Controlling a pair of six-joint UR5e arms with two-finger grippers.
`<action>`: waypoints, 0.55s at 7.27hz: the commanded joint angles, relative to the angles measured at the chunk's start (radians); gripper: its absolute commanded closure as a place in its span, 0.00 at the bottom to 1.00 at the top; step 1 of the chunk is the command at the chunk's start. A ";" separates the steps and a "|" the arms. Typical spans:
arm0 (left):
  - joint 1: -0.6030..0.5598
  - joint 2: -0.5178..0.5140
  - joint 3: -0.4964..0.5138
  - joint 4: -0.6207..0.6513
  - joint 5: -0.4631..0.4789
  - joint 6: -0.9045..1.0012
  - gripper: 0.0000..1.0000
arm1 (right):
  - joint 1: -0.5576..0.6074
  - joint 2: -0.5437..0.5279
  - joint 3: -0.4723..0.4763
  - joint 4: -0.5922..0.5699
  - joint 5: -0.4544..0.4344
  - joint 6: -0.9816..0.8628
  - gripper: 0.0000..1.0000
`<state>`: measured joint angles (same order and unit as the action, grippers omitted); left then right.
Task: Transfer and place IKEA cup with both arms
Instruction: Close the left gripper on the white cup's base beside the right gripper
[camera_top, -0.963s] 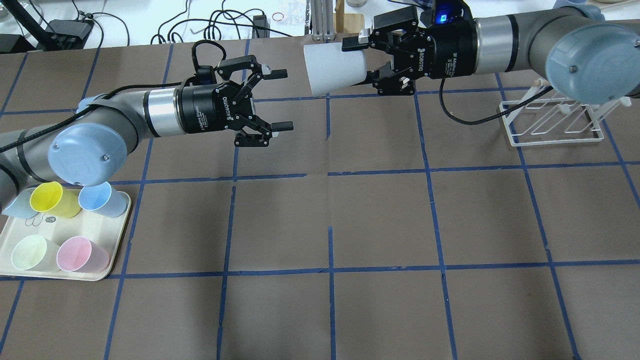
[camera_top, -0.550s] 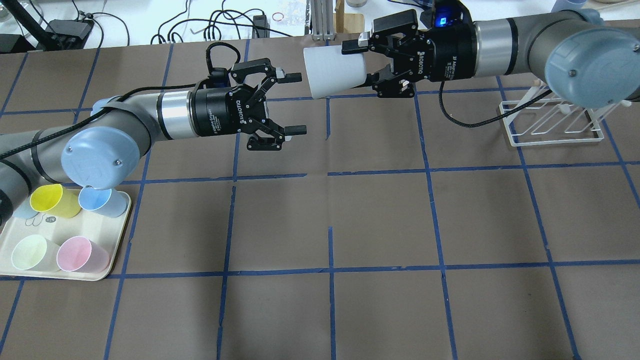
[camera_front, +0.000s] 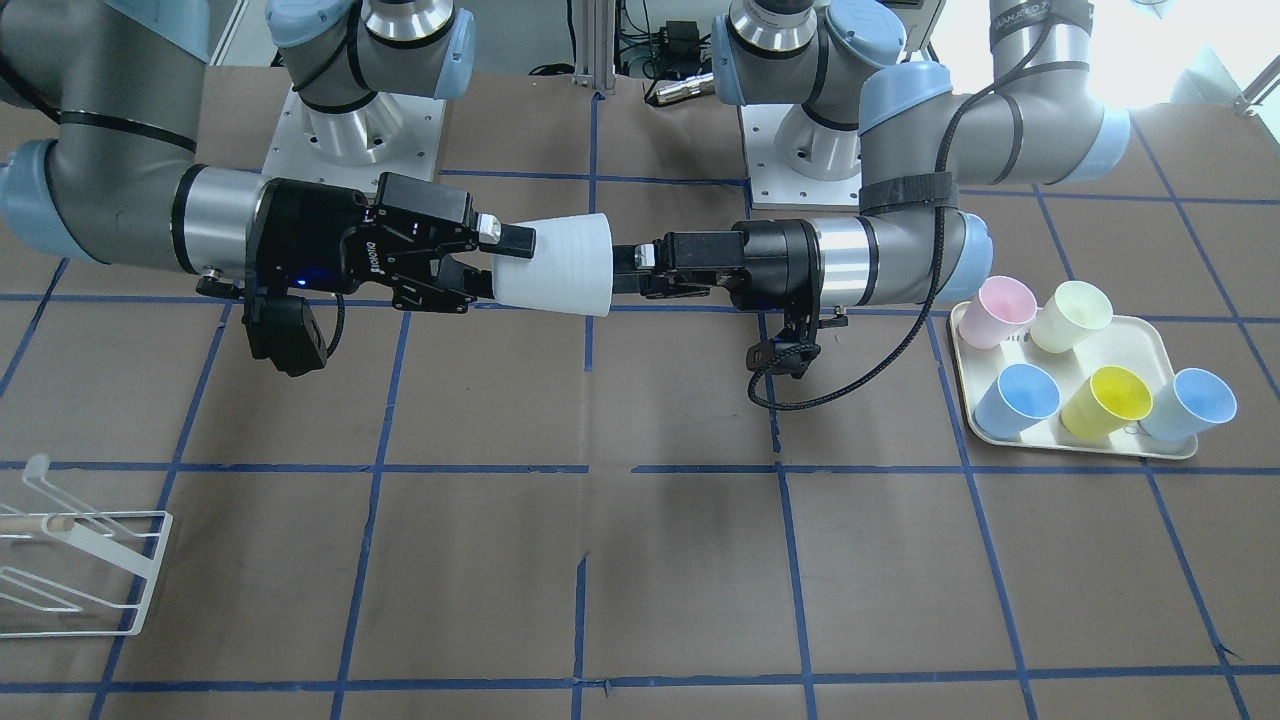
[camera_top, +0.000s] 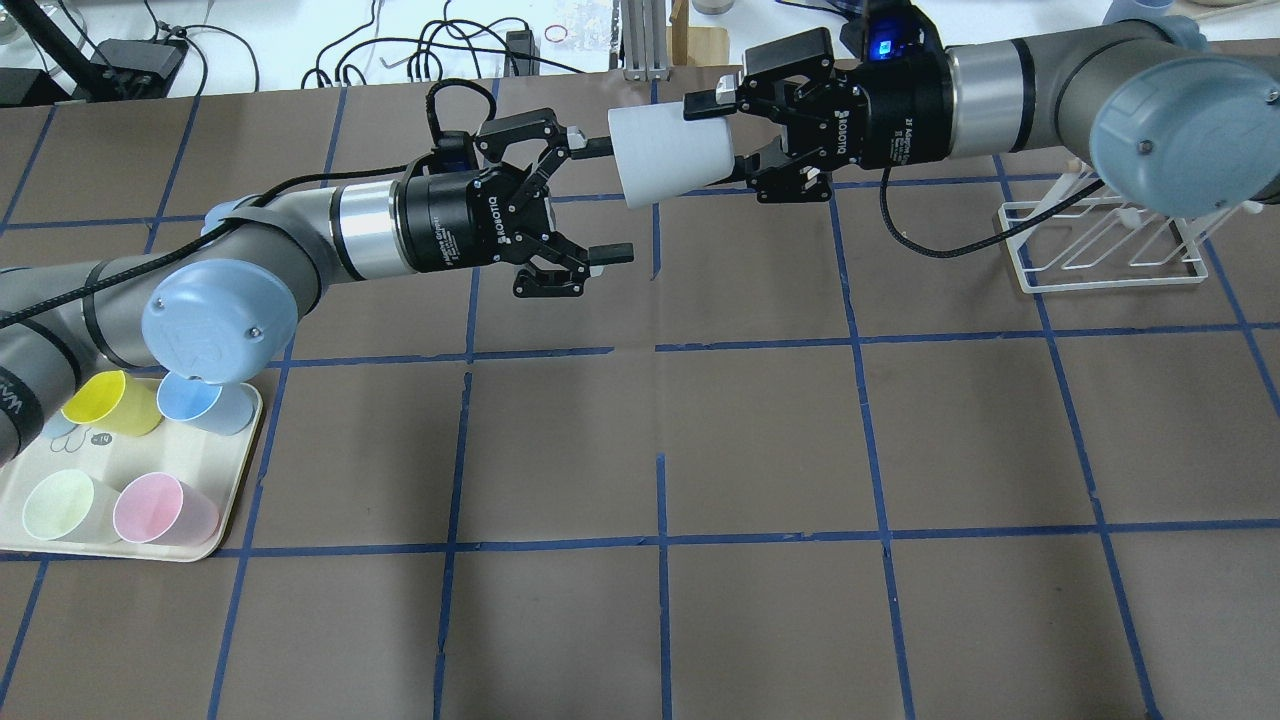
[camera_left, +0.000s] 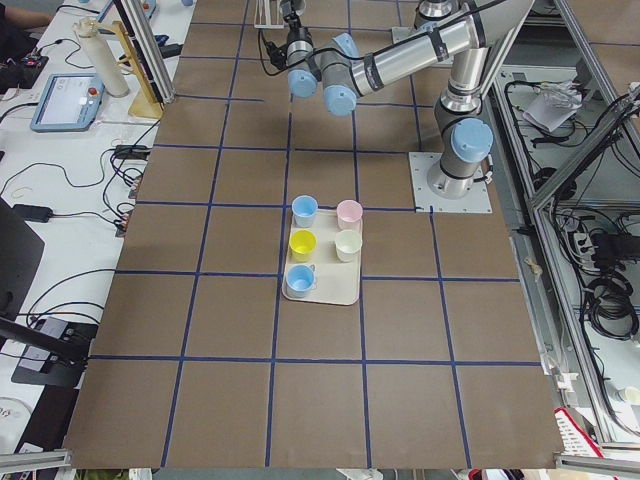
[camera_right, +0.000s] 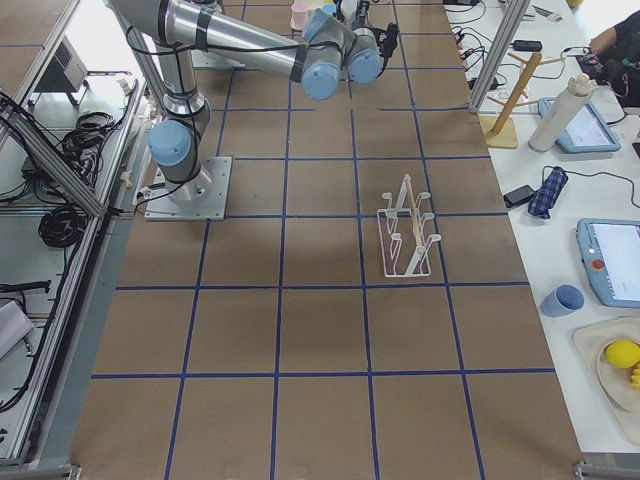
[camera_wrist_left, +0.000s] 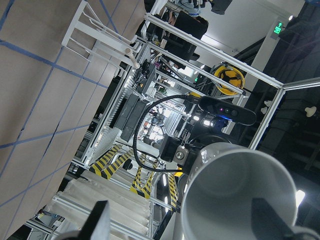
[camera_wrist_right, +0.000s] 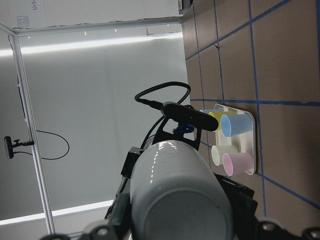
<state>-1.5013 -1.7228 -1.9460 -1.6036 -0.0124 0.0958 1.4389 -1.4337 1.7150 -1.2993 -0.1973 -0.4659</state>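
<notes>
The white IKEA cup (camera_top: 668, 155) hangs on its side above the table's far middle, mouth toward the left arm. My right gripper (camera_top: 725, 138) is shut on its base end; it also shows in the front view (camera_front: 500, 265) with the cup (camera_front: 555, 265). My left gripper (camera_top: 608, 200) is open at the cup's mouth; its upper fingertip reaches the rim and its lower one is off to the side. In the left wrist view one open finger overlaps the cup's mouth (camera_wrist_left: 235, 195) and the other is outside it. The right wrist view shows the cup's base (camera_wrist_right: 175, 200).
A cream tray (camera_top: 240, 470) with several pastel cups lies at the table's left, under the left arm; it also shows in the front view (camera_front: 1135, 335). A white wire rack (camera_top: 1100, 245) stands at the right, also in the front view (camera_front: 70, 570).
My left arm has moved right and slightly farther, bringing its open gripper up to the cup's mouth. My right gripper has kept its hold on the cup, almost still.
</notes>
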 joint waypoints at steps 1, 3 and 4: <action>-0.011 -0.004 0.001 0.002 -0.003 -0.002 0.00 | 0.000 0.001 0.000 0.003 -0.001 0.000 0.69; -0.019 -0.017 0.001 0.023 -0.008 -0.002 0.01 | 0.000 0.001 0.000 0.003 -0.001 0.000 0.69; -0.020 -0.020 0.001 0.025 -0.047 -0.001 0.08 | 0.000 0.001 0.000 0.003 -0.001 0.000 0.69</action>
<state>-1.5191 -1.7369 -1.9452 -1.5849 -0.0290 0.0940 1.4389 -1.4328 1.7150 -1.2963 -0.1979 -0.4663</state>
